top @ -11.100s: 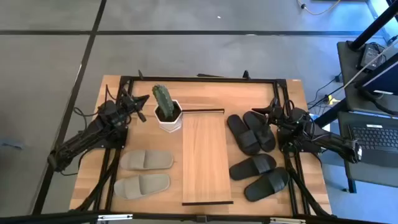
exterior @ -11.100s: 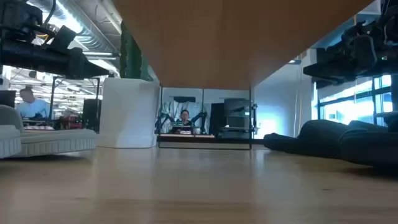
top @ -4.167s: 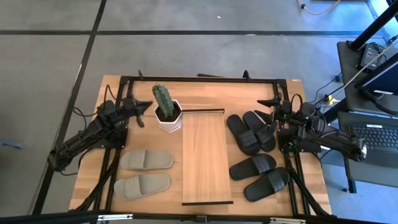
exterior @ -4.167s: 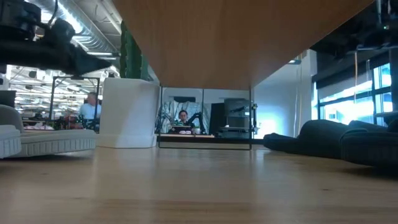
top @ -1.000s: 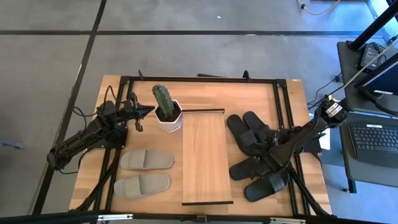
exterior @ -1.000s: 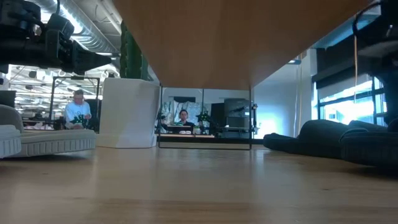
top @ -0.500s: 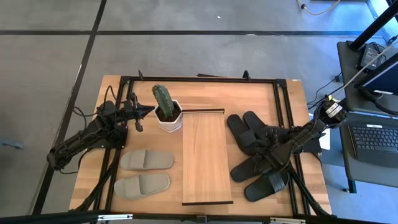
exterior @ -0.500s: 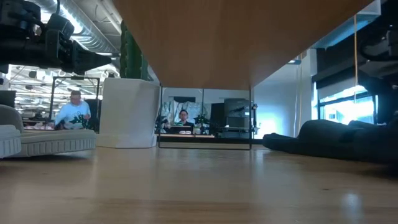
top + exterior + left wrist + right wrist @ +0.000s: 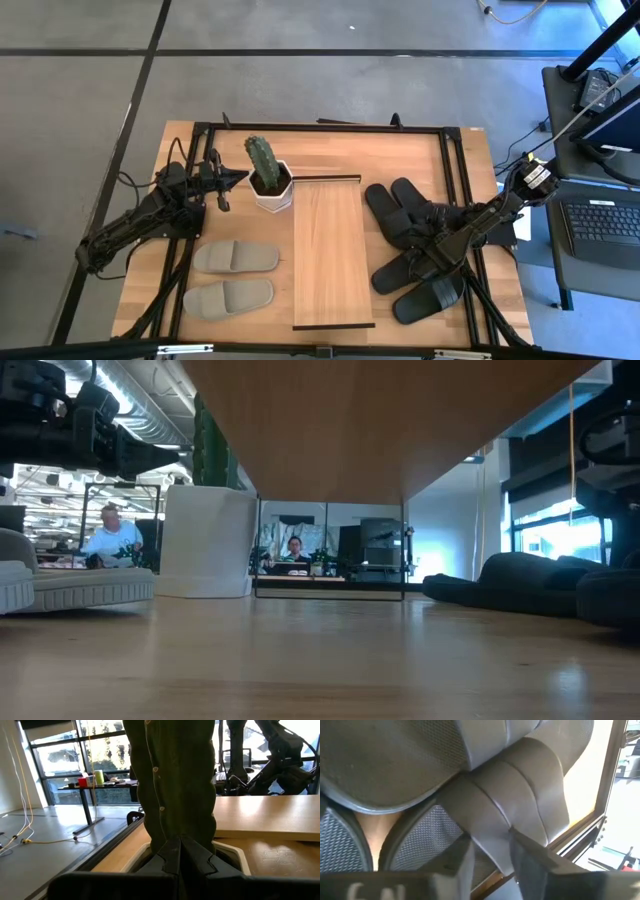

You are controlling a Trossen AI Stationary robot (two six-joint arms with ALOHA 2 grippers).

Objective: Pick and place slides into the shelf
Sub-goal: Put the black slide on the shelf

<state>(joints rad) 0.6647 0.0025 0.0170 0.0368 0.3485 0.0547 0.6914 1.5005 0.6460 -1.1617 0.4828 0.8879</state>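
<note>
The shelf [image 9: 330, 250], a long light-wood panel, lies across the middle of the table. Two grey-beige slides [image 9: 236, 257] [image 9: 228, 298] lie flat to its left. On its right, two black slides [image 9: 403, 212] overlap by the far side and another [image 9: 430, 297] lies nearer. My right gripper [image 9: 437, 255] reaches down over one more black slide [image 9: 400, 272] and is closing on it. My left gripper [image 9: 225, 190] hangs shut above the table beside a potted cactus [image 9: 268, 180]; the left wrist view shows its shut fingers [image 9: 180, 842] facing that cactus [image 9: 175, 780]. My right gripper is closing on the broad strap [image 9: 520, 820] of the black slide with its two fingers [image 9: 462, 862], which come from above and slant in from the table's right. The fingers close on the strap's edge. How far the slide is off the table I cannot tell.
The white pot with the cactus stands at the shelf's far left corner. A black metal frame [image 9: 320, 127] runs around the tabletop, with rails by both arms. The low view [image 9: 330, 420] looks under the shelf's wooden underside; people sit in the room beyond.
My right gripper has come down over the black slide, and the slide has turned a little: its end toward the shelf has swung toward the near edge. In the low view the dark slide shape on the right has changed outline.
</note>
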